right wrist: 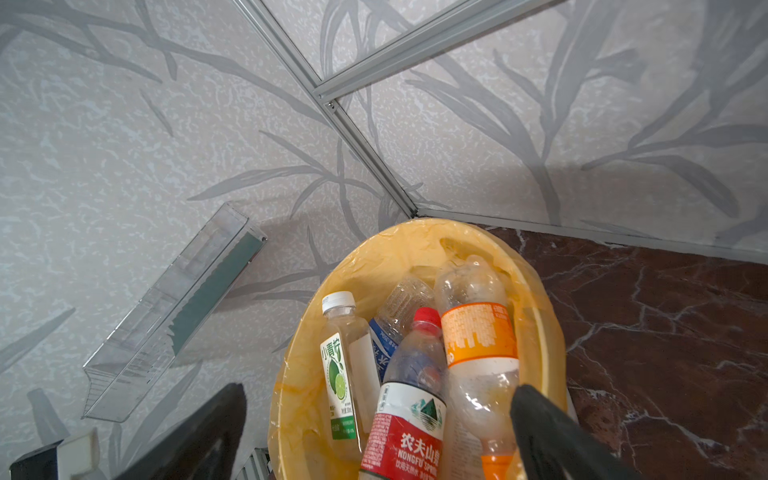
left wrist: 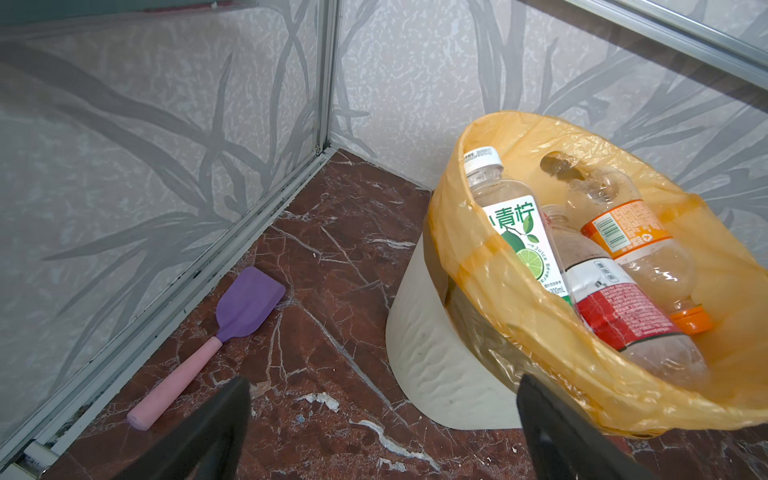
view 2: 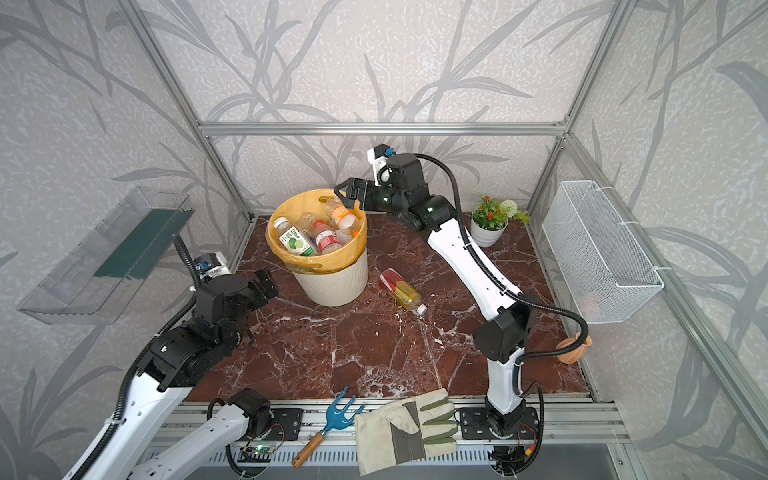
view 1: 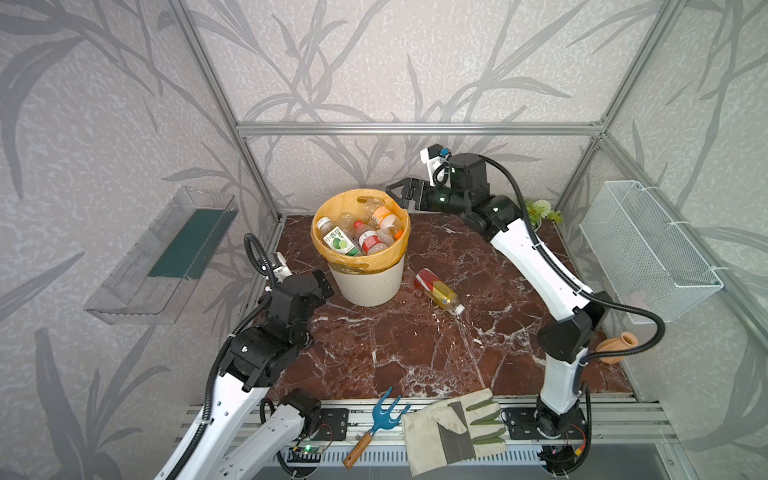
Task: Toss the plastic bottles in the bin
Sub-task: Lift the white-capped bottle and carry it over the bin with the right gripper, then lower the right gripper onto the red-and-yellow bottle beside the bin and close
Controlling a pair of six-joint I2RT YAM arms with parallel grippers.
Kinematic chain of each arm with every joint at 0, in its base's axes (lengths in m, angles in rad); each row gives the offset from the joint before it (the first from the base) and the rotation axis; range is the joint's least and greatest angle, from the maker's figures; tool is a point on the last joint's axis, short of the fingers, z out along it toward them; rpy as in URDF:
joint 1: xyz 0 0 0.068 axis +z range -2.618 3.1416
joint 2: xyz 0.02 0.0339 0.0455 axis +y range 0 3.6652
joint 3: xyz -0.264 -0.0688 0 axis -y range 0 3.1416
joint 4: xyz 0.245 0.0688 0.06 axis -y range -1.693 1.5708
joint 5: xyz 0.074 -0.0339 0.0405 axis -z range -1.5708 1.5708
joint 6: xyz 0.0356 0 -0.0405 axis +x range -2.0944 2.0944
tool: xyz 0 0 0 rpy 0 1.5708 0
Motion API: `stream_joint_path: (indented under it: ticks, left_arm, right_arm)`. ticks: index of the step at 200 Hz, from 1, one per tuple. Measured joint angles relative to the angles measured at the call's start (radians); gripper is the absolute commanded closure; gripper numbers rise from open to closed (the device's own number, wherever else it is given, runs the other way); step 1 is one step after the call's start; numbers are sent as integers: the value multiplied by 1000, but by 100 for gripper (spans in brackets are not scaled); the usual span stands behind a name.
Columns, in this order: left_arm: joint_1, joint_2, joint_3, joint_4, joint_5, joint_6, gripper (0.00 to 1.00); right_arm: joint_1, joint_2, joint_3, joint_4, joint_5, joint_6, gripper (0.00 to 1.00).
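In both top views we are seeing one bottle (view 1: pixel 436 291) lying on its side on the counter (view 1: pixel 415 353). It is just beside the bin (view 1: pixel 365 286) and apart from both arms, with its white cap pointing away from the bin. We are judging it light, thin-walled and smooth, likely to dent under a hard squeeze and to roll off at a glancing touch. So we are favouring a hold across the labelled middle of its body, jaws square to its length. The other bottles (view 1: pixel 365 237) are sitting heaped inside the bin.

The right end effector (view 1: pixel 397 198) is hanging over the bin's far rim, spread wide and empty, its arm reaching long across the counter with the forearm near level. The left end effector (view 1: pixel 325 284) is hovering just beside the bin's wall, also wide and empty, its arm folded low near its base.

In the left wrist view we are looking out between widely parted black fingers (left wrist: pixel 216 424) with nothing between them. Ahead are the bin's cream wall and orange bag, with green-, red- and orange-labelled bottles inside. A purple spatula (left wrist: pixel 232 320) is lying on the counter near the wall.

In the right wrist view we are looking down into the bin past fingers spread wide and gripping nothing. The orange-labelled bottle is lying on top of the heap below them.
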Motion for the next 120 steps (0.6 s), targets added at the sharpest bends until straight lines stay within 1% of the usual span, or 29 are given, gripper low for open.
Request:
stream_joint_path:
  ticks: [30, 55, 68, 93, 120]
  left_arm:
    - [0, -7, 10, 2, 14, 18, 1]
    - [0, -39, 0, 43, 64, 50, 1]
    - [0, -53, -14, 65, 88, 59, 1]
    - [0, -69, -19, 90, 125, 67, 1]
    - [0, -53, -19, 99, 156, 68, 0]
  right_arm:
    - [-89, -210, -350, 122, 2, -5, 1]
    - [-183, -360, -559, 162, 18, -19, 1]
    - [-219, -430, -650, 172, 28, -39, 1]
    - [-254, -546, -804, 171, 42, -106, 1]
    - [-274, -616, -894, 103, 89, -256, 1]
